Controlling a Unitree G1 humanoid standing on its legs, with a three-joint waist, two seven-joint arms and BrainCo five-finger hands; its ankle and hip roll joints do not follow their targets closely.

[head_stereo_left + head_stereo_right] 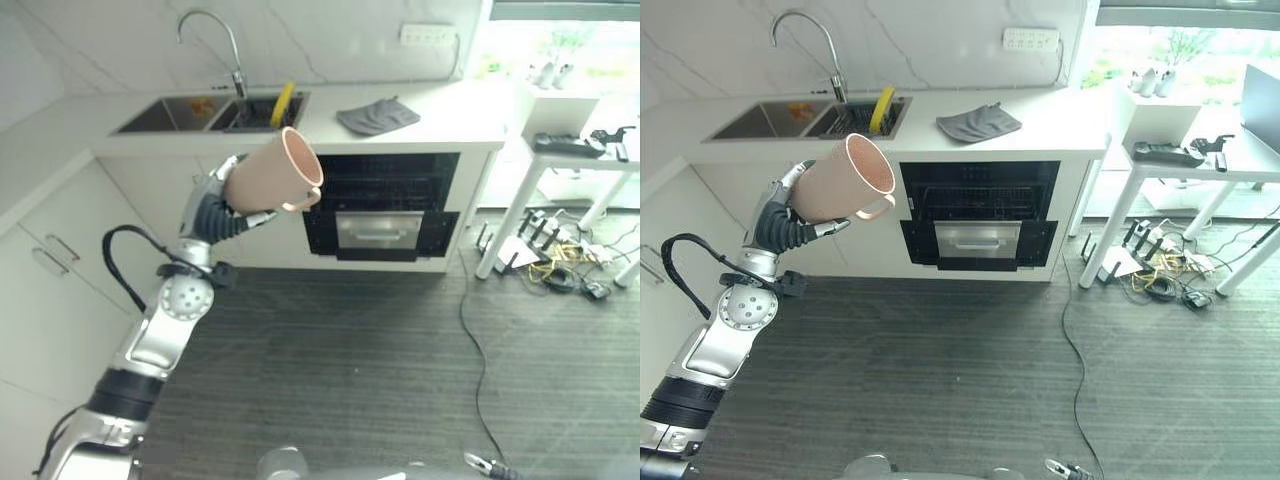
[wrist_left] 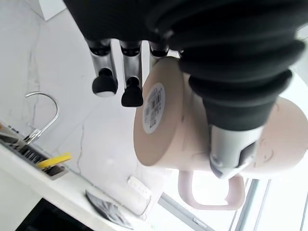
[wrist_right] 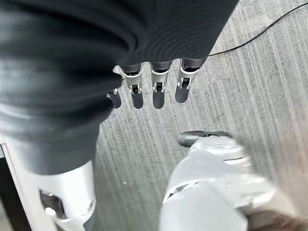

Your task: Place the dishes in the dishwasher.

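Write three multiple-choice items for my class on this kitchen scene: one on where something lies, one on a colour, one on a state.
1. Where does the grey cloth lie?
A. on the floor
B. on the worktop beside the sink
C. inside the dishwasher

2. What colour is the mug in the robot's hand?
A. pale pink
B. dark blue
C. green

3. How does the left hand stand to the mug?
A. open, apart from it
B. curled round it, holding it up
C. pressing it flat on the floor

Answers:
1 B: the cloth rests on the worktop, by the sink.
2 A: the mug is pale pink all over.
3 B: the left hand grips the mug in the air before the dishwasher; the right hand hangs open over the floor.
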